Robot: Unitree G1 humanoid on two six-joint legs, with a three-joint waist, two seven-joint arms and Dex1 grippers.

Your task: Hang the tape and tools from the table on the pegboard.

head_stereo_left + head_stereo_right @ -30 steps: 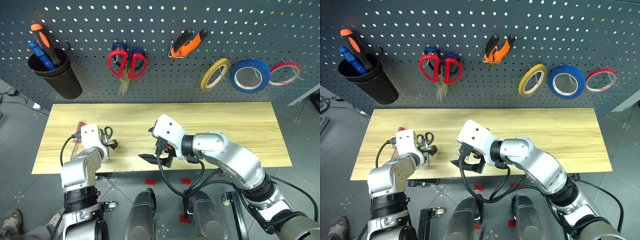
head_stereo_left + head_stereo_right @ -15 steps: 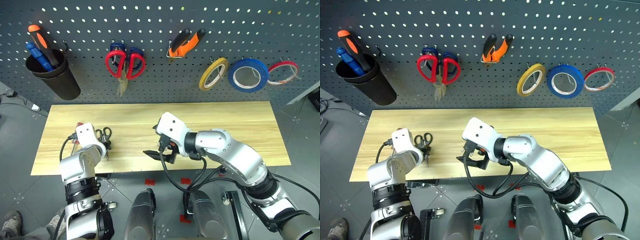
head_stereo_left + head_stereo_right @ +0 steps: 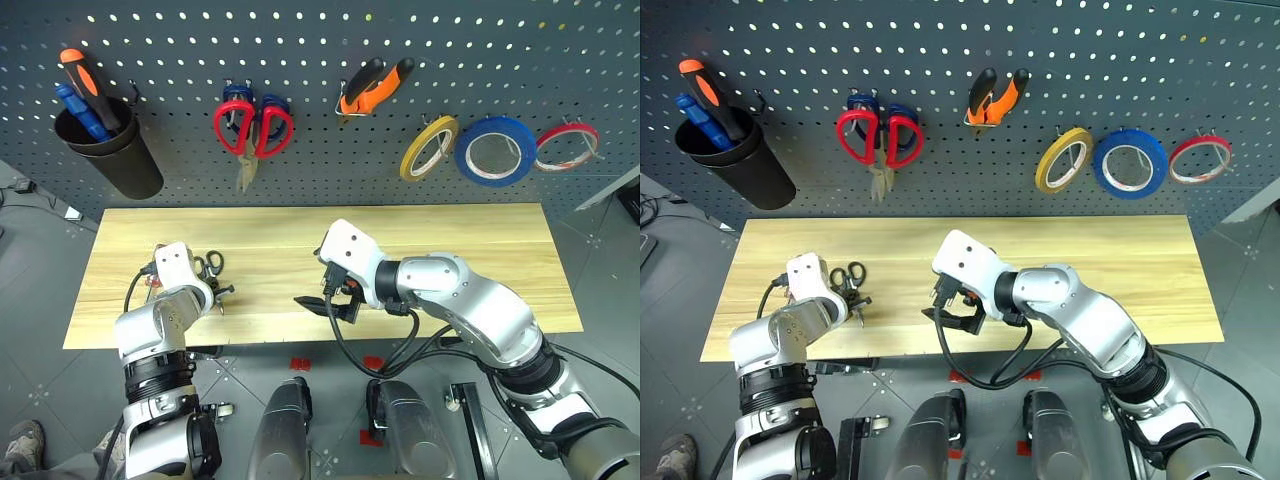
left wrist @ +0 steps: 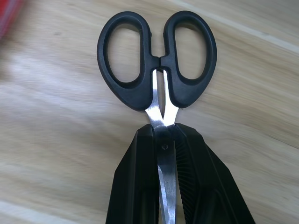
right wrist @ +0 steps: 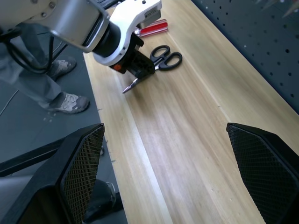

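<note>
Left end effector (image 4: 166, 186) pinches the small scissors (image 4: 156, 60) across the blades, just below the pivot; the black handles lie on the pale wood surface (image 3: 420, 235) near its left end. The red-handled screwdriver (image 5: 152, 29) lies just beside. Right end effector (image 5: 166, 175) hangs spread wide, empty, over mid-surface.

Risks, as I judge them:
- Thin slick blades may twist or slip out on lifting.
- Loops may droop, missing a hook on the pegboard (image 3: 320, 170).
- Screwdriver may get nudged.

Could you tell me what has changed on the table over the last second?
The left gripper closed its fingers on the blades of the small scissors, which still lie on the table. The right gripper stayed open above the table.
</note>
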